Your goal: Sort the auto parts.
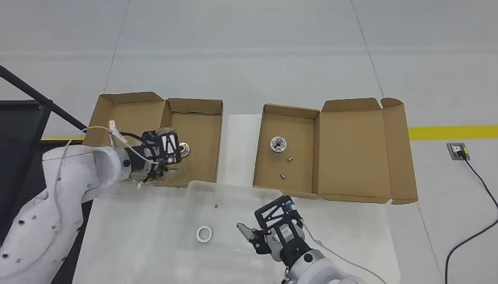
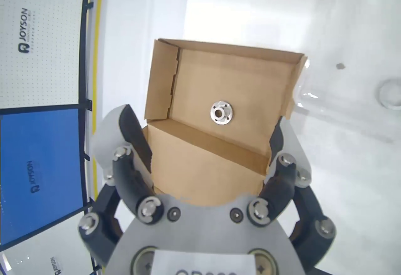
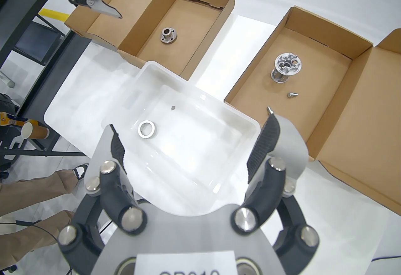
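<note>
Two open cardboard boxes flank a clear plastic tray (image 3: 194,147). A metal ring (image 3: 146,129) and a tiny dark piece (image 3: 173,107) lie in the tray. The left box (image 1: 198,128) holds a flanged hub (image 2: 221,113). In the right box (image 1: 299,163) are a cylindrical metal part (image 3: 286,66) and two small screws (image 3: 292,95). My left gripper (image 2: 203,129) hangs open and empty above the near end of the left box, short of the hub. My right gripper (image 3: 192,132) is open and empty over the tray's right side, the ring just ahead of it.
Both boxes have their lids folded flat outward, the right lid (image 1: 354,148) being the larger. A black frame (image 1: 35,97) stands at the table's left. A paper cup (image 3: 34,131) sits off the table on the left side. A cable (image 1: 475,237) runs along the floor at right.
</note>
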Motion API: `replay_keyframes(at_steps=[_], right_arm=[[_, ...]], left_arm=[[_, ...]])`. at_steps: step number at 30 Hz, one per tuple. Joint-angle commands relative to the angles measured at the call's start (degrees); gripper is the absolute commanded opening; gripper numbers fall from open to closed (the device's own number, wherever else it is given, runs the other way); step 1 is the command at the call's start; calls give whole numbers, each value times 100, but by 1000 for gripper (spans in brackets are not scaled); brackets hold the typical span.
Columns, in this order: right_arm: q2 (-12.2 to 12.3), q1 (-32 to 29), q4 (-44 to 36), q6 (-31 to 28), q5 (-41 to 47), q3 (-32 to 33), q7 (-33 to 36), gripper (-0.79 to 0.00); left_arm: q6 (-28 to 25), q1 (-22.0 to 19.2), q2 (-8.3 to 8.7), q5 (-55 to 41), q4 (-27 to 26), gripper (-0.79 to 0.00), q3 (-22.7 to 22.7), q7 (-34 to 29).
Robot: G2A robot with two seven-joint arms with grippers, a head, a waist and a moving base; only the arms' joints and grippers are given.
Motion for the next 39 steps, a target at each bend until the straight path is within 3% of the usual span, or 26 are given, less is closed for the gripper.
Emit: replay_keyframes(at_steps=[1,9,20,28,34,37,39], right_arm=[[0,-1,0,2,-1,0,0,0],[0,-1,0,2,-1,0,0,0],[0,-1,0,2,-1,0,0,0],[0,-1,0,2,-1,0,0,0],[0,-1,0,2,-1,0,0,0],[0,-1,0,2,-1,0,0,0],[0,-1,0,2,-1,0,0,0]], left_arm=[[0,261,157,-363,-427,0,7,-137],[0,555,833,-1498,-1439,0,660,-954],[0,555,833,-1498,-1439,0,660,-954],[0,576,992,-1354,-1718,0,1730,-1332],[0,36,1194,-1781,-1540,0,2444,-1908],[0,-192,1224,-1738,-1454,-68,2825,-2363],[0,-338,1211,-1739,-1404,-55,3130,-2567]])
